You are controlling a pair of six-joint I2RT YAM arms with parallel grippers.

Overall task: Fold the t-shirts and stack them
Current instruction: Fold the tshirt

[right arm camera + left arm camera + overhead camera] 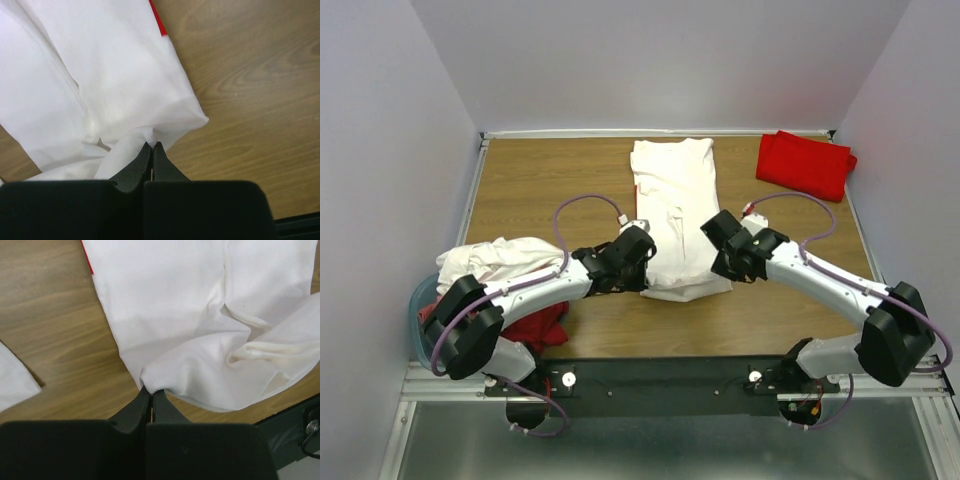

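A white t-shirt (675, 205) lies lengthwise in the middle of the wooden table, folded into a long strip. My left gripper (642, 262) is shut on its near left corner, and the wrist view shows the cloth (200, 330) pinched at the fingertips (151, 390). My right gripper (717, 258) is shut on its near right corner, where the cloth (100, 85) bunches at the fingertips (152, 145). A folded red t-shirt (804, 163) lies at the far right. A heap of white and red t-shirts (495, 262) sits at the near left.
A pale blue tub (420, 312) holds the heap at the table's near left edge. A red edge (90, 262) shows under the white shirt. Grey walls close in the table on three sides.
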